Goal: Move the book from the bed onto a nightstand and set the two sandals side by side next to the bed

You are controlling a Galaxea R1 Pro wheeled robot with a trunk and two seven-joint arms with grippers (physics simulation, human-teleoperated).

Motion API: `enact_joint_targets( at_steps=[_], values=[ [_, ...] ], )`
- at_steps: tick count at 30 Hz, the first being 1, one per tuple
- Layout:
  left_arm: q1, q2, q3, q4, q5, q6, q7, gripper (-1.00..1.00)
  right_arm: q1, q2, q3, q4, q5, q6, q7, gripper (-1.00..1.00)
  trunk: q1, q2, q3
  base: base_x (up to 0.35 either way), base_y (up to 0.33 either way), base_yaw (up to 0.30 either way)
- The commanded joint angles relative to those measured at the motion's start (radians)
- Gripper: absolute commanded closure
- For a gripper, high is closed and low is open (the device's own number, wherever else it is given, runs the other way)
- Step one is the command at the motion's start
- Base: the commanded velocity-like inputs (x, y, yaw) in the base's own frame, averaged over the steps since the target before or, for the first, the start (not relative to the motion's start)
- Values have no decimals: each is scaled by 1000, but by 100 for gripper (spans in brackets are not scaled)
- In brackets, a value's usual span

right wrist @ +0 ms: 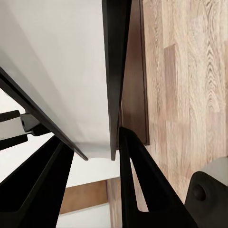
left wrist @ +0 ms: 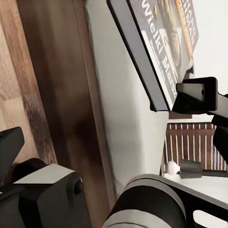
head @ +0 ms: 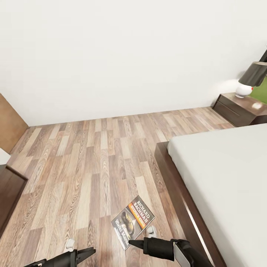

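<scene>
Book (head: 132, 221) clamped edgewise between right gripper (head: 130, 243) fingers, held above floor (head: 89, 163) beside bed (head: 222, 174). Left gripper (head: 87, 253): state unclear.

Our right gripper (head: 130, 243) ends in matte black fingers tapering to a point, behind them a rounded black wrist segment and a pale grey panel on the forearm. Our left gripper (head: 89, 252) has the same black tapered fingers. Close up, our left wrist housing is grey with black edges and a small round dark screw recess.
</scene>
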Motion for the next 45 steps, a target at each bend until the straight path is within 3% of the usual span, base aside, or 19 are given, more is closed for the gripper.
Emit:
enact_joint_targets(
  at_steps=[1, 8, 15, 30, 36, 40, 45],
  values=[
    [0, 0, -8, 0, 9, 1, -2, -100, 0, -1, 5, 0, -10, 9, -1, 100, 0, 0, -1, 0, 0, 0],
    [0, -1, -9, 0, 8, 1, -1, -100, 0, -11, 3, 4, -9, 0, 3, 100, 0, 0, 1, 0, 0, 0],
    [0, -3, -9, 0, 8, 1, 0, -100, 0, -78, 3, 95, -9, -56, 8, 100, 0, 0, 10, 0, 0, 0],
    [0, -4, -12, 0, 8, 1, 1, -100, 0, -141, -5, 113, -15, -50, 10, 100, 0, 0, 31, 0, 0, 32],
    [0, -4, -12, 0, 8, 1, 2, -100, 0, -203, 1, 107, -17, -56, 36, 100, 0, 0, 37, 0, 0, 11],
    [0, -4, -12, 0, 8, 1, 10, -100, 0, -212, 1, 107, -12, -62, 86, 100, 0, 0, 43, 0, 0, 1],
    [0, -4, -12, 0, 9, 1, 18, -100, 0, -214, 2, 114, -10, -74, 98, 100, 0, 0, 51, 0, 0, 0]
  ],
)
